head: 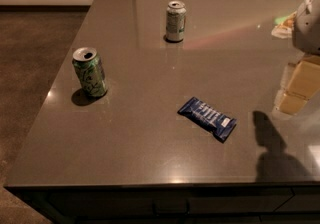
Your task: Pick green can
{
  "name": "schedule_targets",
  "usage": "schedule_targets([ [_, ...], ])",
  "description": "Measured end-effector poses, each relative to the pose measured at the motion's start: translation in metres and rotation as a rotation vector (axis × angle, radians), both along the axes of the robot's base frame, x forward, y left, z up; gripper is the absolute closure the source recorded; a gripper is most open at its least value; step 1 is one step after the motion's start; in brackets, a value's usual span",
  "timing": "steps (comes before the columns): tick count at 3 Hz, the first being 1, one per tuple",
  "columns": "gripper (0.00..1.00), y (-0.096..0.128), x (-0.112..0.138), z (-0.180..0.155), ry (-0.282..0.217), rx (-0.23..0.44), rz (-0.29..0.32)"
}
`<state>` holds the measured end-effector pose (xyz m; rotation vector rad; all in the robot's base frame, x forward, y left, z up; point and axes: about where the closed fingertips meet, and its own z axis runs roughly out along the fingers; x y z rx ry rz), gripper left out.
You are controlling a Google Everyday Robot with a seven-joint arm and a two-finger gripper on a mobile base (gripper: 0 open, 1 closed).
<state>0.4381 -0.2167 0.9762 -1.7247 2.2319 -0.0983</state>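
Gripper (300,85) sits at the far right edge of the worktop (150,158); it's wide open. Green can (90,72) stands upright near the left edge, well apart from it. Risks: the silver-white can (175,21) at the back gets targeted instead, or a sideways nudge on approach tips the green can off the edge.

Green can (90,72) bright green, pale swirls; wrapper (207,118) blue-white; jaws perhaps cream, right edge.
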Motion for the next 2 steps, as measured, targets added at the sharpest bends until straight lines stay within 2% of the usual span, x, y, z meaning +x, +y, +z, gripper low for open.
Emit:
schedule_targets([
  [1, 0.00, 0.0000, 0.0000, 0.0000, 0.000, 0.000, 0.000],
  [2, 0.00, 0.0090, 0.0095, 0.0060, -0.030, 0.035, 0.021],
])
